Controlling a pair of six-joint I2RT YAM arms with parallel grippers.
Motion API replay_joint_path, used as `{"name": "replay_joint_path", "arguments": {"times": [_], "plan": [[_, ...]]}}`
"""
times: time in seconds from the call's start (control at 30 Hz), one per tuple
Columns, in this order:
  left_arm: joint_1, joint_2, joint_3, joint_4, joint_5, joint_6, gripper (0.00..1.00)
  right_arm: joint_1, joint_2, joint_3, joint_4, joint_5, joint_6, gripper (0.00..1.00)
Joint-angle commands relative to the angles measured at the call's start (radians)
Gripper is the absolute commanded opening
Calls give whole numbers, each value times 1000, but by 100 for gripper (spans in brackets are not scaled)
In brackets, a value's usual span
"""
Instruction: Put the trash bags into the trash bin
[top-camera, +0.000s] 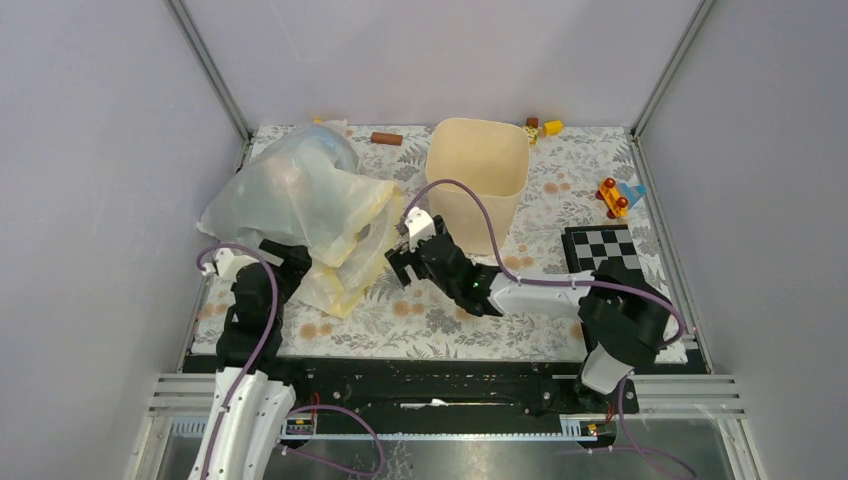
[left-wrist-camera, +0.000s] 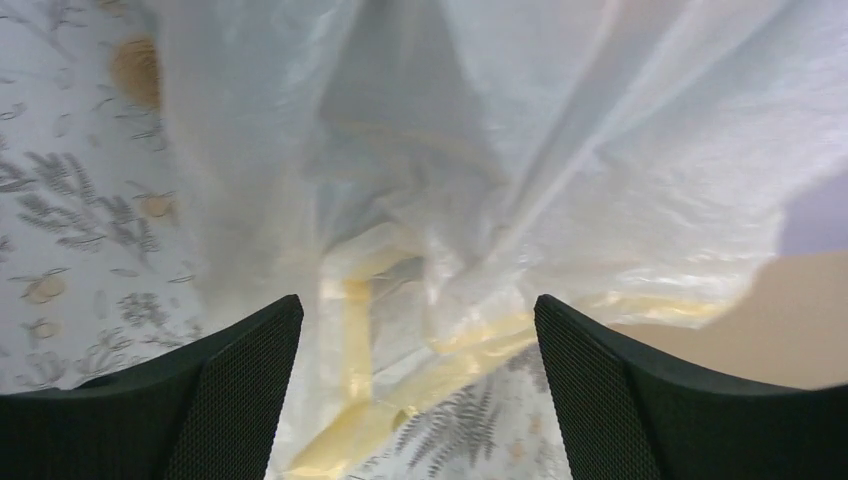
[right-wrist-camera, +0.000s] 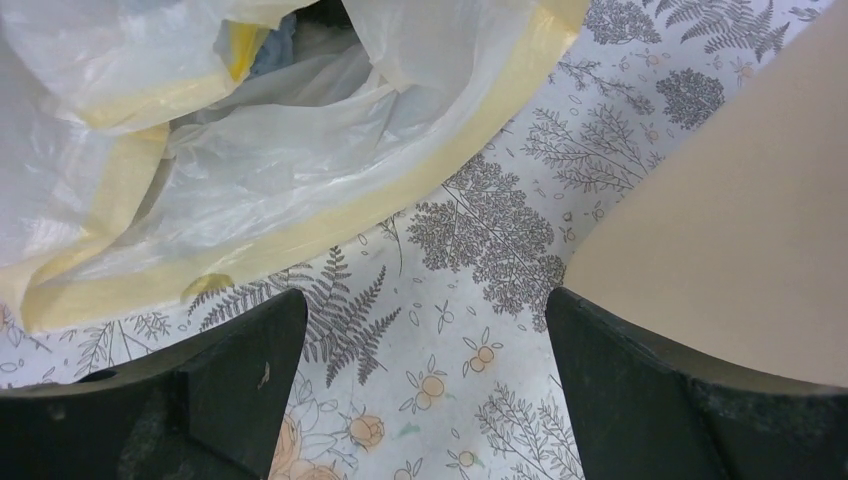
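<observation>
Pale blue film first: pale blue trash bag (top-camera: 312, 158), thin, crinkly and translucent, tangled into the heap (top-camera: 300, 215) at the back left of the floral cloth (top-camera: 440, 322), well left of the trash bin (top-camera: 460, 215) and outside it. Hard to separate by eye from its neighbours; in the right wrist view only a bluish sliver deep inside the folds.

To do the step well: bring the left gripper (left-wrist-camera: 418, 302), jaws wide apart and holding nothing, forward into the heap just ahead of its fingers. Aim for a bunched fold of blue, not a single flat layer; pinch deep, close fully, then lift high before swinging right, to clear the rim with a long trailing tail. Expect slippery, clinging plastic, likely to drag the other bags along; pause or shake to shed them. Keep the right gripper (right-wrist-camera: 425, 295), jaws likewise spread and empty, low over the cloth between heap and bin, ready to pin the pale yellow bag (top-camera: 352, 258) or steady the bin.

Around the blue: bulky whitish bag (top-camera: 262, 195), cloudy and puffed; the yellow one limp, with folded, more opaque bands along its hem. Bin of smooth matte cream plastic, square with rounded corners, narrowing toward the base, upright. Underneath, printed cloth, flat. Farther right, checkerboard (top-camera: 600, 250) and small toys (top-camera: 612, 197).
</observation>
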Motion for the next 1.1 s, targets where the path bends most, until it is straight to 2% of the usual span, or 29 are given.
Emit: {"name": "replay_joint_path", "arguments": {"times": [0.0, 0.13, 0.3, 0.4, 0.53, 0.7, 0.9, 1.07], "plan": [[-4, -8, 86, 11, 114, -66, 87, -7, -75, -124, 234, -26, -28, 96], [-6, 51, 136, 24, 229, -103, 86, -7, -71, -188, 344, -30, -19, 96], [-22, 158, 117, 119, 333, -127, 86, -7, -77, -201, 331, -23, -12, 96], [-59, 220, 98, 163, 296, -126, 87, -7, -68, -213, 343, -44, -12, 97], [-98, 322, 54, 339, 264, -84, 88, -7, -54, -195, 311, -42, -12, 98], [-99, 474, 67, 366, 182, -114, 87, -7, -53, -199, 314, -26, -19, 100], [-100, 413, -25, 406, -32, -187, 87, -7, -32, -198, 330, 13, -24, 100], [-100, 395, -74, 501, -65, -166, 88, -7, -18, -201, 352, 33, -22, 100]]}}
